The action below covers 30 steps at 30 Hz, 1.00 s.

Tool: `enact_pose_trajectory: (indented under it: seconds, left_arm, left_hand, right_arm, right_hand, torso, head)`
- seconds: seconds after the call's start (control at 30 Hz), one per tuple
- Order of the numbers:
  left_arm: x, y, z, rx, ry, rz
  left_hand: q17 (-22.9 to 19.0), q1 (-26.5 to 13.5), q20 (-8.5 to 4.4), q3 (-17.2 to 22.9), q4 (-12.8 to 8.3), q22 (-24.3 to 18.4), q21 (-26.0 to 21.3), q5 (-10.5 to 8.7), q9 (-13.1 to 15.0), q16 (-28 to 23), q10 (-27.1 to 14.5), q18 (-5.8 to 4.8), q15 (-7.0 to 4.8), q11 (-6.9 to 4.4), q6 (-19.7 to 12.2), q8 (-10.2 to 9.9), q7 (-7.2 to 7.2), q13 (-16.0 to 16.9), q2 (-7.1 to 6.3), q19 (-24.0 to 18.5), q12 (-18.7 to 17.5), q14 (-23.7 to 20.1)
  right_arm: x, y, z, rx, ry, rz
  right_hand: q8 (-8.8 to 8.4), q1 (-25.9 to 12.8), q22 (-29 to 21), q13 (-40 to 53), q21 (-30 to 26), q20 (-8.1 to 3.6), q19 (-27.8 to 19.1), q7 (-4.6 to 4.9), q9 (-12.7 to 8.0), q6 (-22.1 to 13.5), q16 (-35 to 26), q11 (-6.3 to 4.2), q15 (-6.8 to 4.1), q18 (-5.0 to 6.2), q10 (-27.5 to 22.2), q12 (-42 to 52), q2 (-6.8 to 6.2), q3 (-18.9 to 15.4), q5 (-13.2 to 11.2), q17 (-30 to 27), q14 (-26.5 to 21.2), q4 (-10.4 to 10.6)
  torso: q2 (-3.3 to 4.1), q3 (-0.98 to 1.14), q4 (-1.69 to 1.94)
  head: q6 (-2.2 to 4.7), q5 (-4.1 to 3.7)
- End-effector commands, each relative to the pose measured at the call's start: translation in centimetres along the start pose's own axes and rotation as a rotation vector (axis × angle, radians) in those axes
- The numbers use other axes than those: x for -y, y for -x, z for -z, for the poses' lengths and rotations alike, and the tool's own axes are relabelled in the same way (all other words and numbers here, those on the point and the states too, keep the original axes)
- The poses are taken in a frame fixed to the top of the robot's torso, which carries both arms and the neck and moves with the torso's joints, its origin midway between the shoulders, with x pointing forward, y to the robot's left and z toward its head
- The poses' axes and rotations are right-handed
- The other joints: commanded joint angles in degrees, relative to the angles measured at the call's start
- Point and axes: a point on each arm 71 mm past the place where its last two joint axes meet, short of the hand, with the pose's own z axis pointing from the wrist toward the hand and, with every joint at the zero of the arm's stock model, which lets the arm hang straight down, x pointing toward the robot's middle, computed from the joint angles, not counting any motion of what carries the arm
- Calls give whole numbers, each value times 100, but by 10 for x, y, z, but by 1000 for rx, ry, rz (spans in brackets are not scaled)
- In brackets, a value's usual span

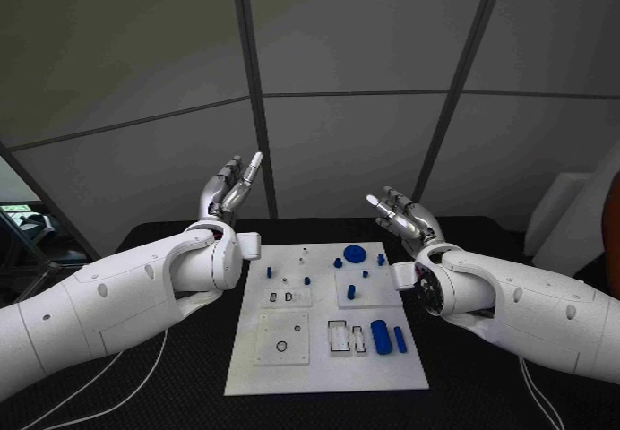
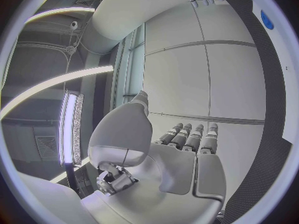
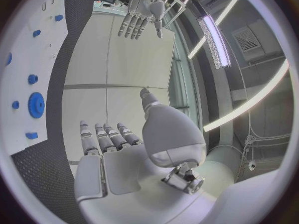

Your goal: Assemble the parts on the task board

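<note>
The white task board (image 1: pixel 323 369) lies in the middle of the black table. Blue parts sit on it: a round gear (image 1: pixel 354 253), a thick cylinder (image 1: pixel 380 336), a thin peg (image 1: pixel 400 339) and several small pieces near the far end. My left hand (image 1: pixel 233 190) is raised above the board's far left corner, fingers straight and pointing forward, holding nothing. My right hand (image 1: pixel 400 214) is lifted above the far right corner, fingers extended, empty. The right wrist view shows its flat palm (image 3: pixel 118 159), the gear (image 3: pixel 35 104) and the left hand (image 3: pixel 142 17). The left wrist view shows the left palm (image 2: pixel 177 159).
Recessed slots and a ring (image 1: pixel 282 346) mark the board's near half. Black table (image 1: pixel 155 394) surrounds the board. A white cable (image 1: pixel 123 376) trails along the near left. Grey wall panels stand behind the table.
</note>
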Motion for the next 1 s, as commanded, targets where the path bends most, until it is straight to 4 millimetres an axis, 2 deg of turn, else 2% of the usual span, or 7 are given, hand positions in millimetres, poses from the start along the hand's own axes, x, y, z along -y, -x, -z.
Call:
enact_pose_trajectory:
  seconds: [0.03, 0.2, 0.23, 0.33, 0.5, 0.8, 1.0]
  left_arm:
    - [4, -3, -1, -42, -44, 9]
    - [4, -3, -1, -42, -44, 9]
    - [6, 3, 1, -77, -42, 21]
    - [7, 6, 2, -93, -46, 12]
    - [11, 12, 6, -90, -60, -7]
    - [22, 19, 18, -94, -78, -15]
    - [28, 16, 28, -140, -74, -1]
  left_hand:
    - [10, 268, 101, -3, 74, 14, 45, 33, 12, 30, 26, 88, 72, 103, 75, 35, 301, 14, 9, 20, 29, 18]
    - [33, 357, 123, 21, 53, 23, 63, 45, 22, 59, 95, 74, 120, 189, 151, 48, 392, 24, 66, 39, 39, 158]
    - [54, 385, 126, 35, 44, 39, 90, 48, 26, 90, 119, 60, 145, 205, 184, 52, 411, 26, 84, 94, 41, 294]
    - [118, 454, 128, 28, 24, 124, 245, 32, 52, 235, 333, -22, 229, 307, 401, 87, 517, 51, 80, 414, 71, 815]
    - [223, 729, 116, -195, -96, 443, 894, -35, 134, 583, 1136, -178, 375, 366, 1120, 229, 575, 138, -131, 1786, 212, 1945]
    - [471, 1374, 52, -400, -407, 785, 1853, 3, 360, 1251, 4133, 252, -101, 469, 3748, 790, 630, 343, -72, 3915, 1022, 4469]
    - [690, 1638, -178, -412, -703, 893, 2195, 33, 310, 1316, 4898, 260, -340, 269, 4316, 821, 548, 343, 29, 4661, 1096, 5282]
  right_arm:
    - [2, -11, -2, -178, -32, 58]
    - [1, -11, -4, -206, -40, 71]
    - [-17, 11, -2, -192, 158, 433]
    - [-25, 15, -6, -191, 197, 525]
    - [-40, 20, -14, -192, 238, 685]
    - [-62, 23, -25, -216, 284, 903]
    - [-70, 17, -29, -275, 288, 1083]
  right_hand:
    - [199, 828, 123, 109, 239, 46, 776, 789, 116, 1011, 163, 170, 161, 184, 1199, 198, 54, 105, -39, 94, 1010, -379]
    - [581, 1325, 358, 286, 828, 31, 2521, 695, 296, 2894, 726, 86, 30, 636, 3764, 683, -79, 232, 1, 305, 3807, -761]
    - [627, 1366, 372, 278, 894, 29, 2725, 655, 312, 3187, 753, 38, -19, 695, 3973, 703, -105, 256, 2, 297, 4000, -805]
    - [738, 1439, 354, 245, 998, -2, 3084, 534, 336, 4108, 792, -120, -168, 798, 4503, 709, -159, 375, 72, 266, 4539, -917]
    - [701, 1363, 272, 237, 1016, -99, 3379, 439, 282, 4577, 732, -274, -307, 810, 5083, 574, -260, 629, 236, 261, 5052, -999]
    - [557, 1227, 222, 242, 1054, -214, 3727, 347, 266, 4805, 656, -360, -441, 807, 5470, 338, -474, 986, 215, 304, 5507, -1043]
    - [502, 1159, 273, 259, 1254, -400, 4256, 260, 274, 4966, 804, -484, -679, 810, 5766, 273, -665, 1237, 165, 441, 6134, -1051]
  torso:
    - [0, 0, -2]
    - [0, 0, -2]
    - [153, 28, 15]
    - [210, 38, 9]
    - [313, 33, 9]
    - [561, 3, 50]
    - [782, -18, 78]
  head:
    - [0, 0]
    - [0, 0]
    - [-2, -55]
    - [2, -58]
    - [22, -62]
    - [108, -76]
    - [199, -103]
